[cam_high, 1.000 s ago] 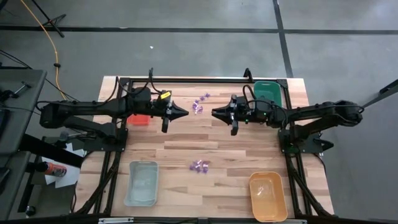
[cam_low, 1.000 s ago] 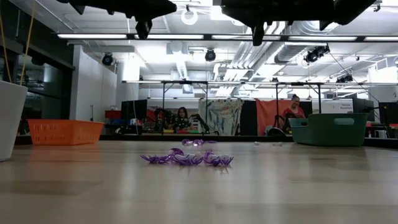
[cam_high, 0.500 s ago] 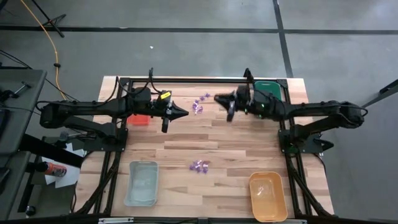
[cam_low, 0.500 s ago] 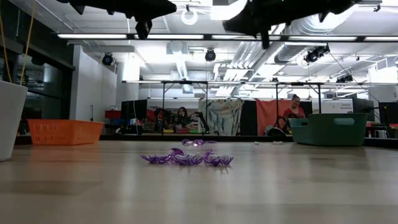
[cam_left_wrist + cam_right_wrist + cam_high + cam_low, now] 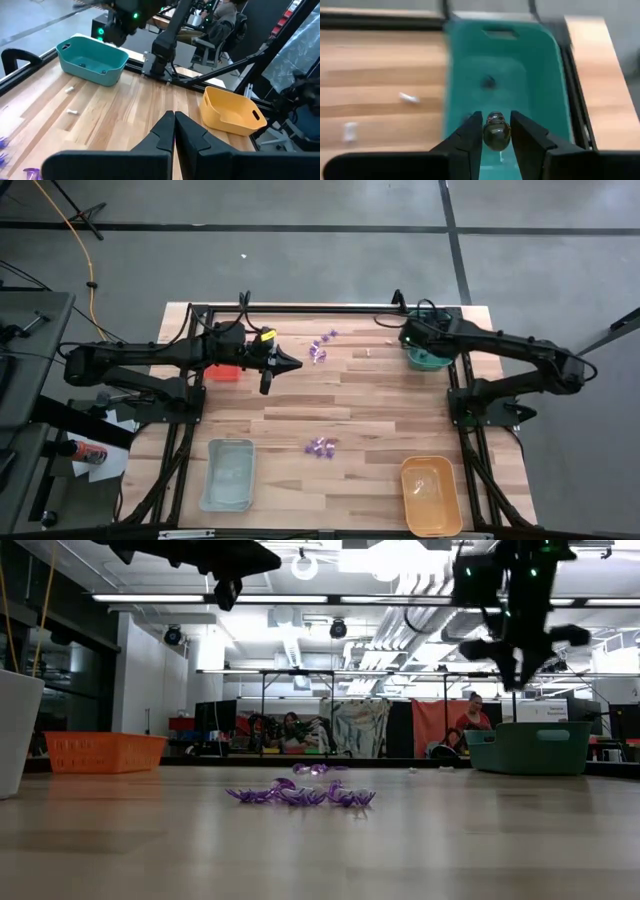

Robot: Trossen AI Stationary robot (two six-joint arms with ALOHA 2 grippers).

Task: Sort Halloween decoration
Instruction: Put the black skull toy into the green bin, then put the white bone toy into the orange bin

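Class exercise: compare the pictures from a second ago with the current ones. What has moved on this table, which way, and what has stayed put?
The right tool swung from the table's middle toward the far right corner and now hangs over the green tray, shut on a small dark piece. The left tool stayed closed over the middle. Both purple clusters, the whitish pieces and the other trays did not move.
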